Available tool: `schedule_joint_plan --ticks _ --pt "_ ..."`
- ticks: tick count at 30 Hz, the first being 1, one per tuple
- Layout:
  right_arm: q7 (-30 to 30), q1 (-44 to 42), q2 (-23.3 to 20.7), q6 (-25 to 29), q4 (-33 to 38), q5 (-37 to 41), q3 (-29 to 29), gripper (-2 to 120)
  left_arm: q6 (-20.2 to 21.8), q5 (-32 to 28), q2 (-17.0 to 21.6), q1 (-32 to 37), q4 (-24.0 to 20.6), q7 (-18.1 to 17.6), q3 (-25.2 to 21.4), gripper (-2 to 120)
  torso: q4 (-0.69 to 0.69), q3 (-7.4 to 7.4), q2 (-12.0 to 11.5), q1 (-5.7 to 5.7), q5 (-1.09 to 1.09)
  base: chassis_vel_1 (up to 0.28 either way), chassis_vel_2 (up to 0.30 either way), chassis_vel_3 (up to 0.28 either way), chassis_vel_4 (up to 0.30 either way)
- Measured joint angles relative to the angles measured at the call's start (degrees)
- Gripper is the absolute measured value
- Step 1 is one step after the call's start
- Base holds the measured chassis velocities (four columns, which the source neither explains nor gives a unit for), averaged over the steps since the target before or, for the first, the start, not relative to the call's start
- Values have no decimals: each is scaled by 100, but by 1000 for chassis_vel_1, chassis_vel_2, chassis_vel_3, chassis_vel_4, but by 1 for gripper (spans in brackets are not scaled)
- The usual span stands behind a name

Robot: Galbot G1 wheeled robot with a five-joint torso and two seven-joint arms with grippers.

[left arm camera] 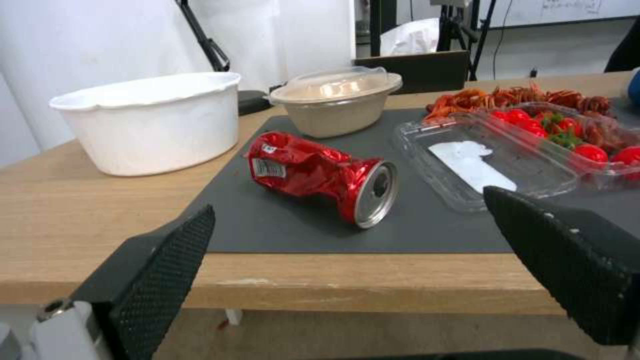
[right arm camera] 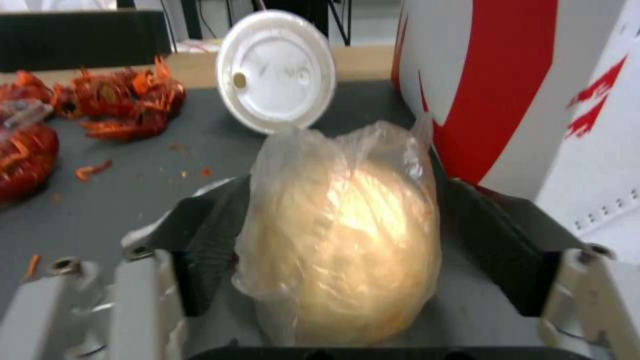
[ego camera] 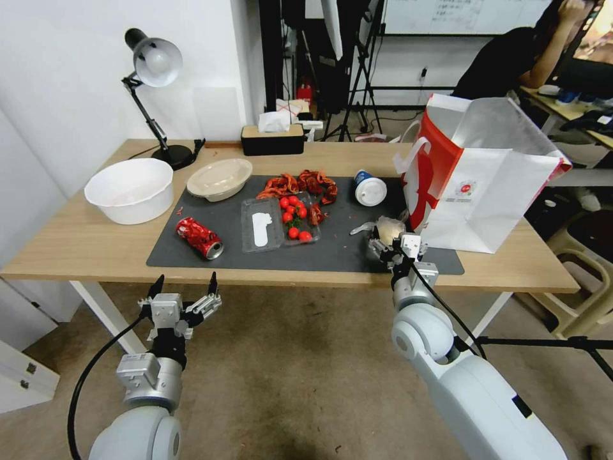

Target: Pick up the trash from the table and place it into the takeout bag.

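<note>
Counted on the worktop (ego camera: 76,246): one dark mat (ego camera: 255,255), one crushed red can (ego camera: 199,237), one lidded beige bowl (ego camera: 219,178), one blue-white paper cup (ego camera: 370,189) lying on its side, one beige wad in clear film (ego camera: 388,229), one clear clamshell tray (ego camera: 280,222) with about seven cherry tomatoes (ego camera: 292,218), one heap of red crayfish shells (ego camera: 300,185), one white tub (ego camera: 130,189), one takeout bag (ego camera: 485,172). All placed from the mat: can, tray, shells, cup and wad lay on it; bowl sat at its far left corner; tub stood off its left edge; bag stood at its right end. My right hand (ego camera: 391,245) was narrowed around the wad, fingers (right arm camera: 207,240) against both its sides, just beside the bag. My left hand (ego camera: 184,289) hung spread wide, holding nothing, just off the worktop's near edge and a little above its level, facing the can.
</note>
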Motion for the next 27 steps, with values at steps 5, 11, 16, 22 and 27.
schedule_joint_plan --ticks 5,11,16,22,27 --pt "41 20 22 -144 -8 34 -24 64 -8 2 0 2 2 -2 0 100 0 0 0 -1 0 0 0 0 0" --pt "52 20 51 -216 -24 36 -45 51 -28 3 0 9 11 -5 -2 100 0 -1 1 -1 0 0 0 0 0" --pt "52 -7 50 -262 -26 28 -40 33 -39 4 1 13 16 -6 -3 100 0 -1 0 -1 0 0 0 0 0" --pt "51 -43 46 -268 -9 21 -15 13 -46 9 1 18 27 -7 3 100 1 -1 1 -1 0 0 0 0 0" --pt "-3 -51 22 -187 95 25 22 5 -61 11 1 23 28 -7 -1 100 -1 1 0 -1 2 0 0 0 0"
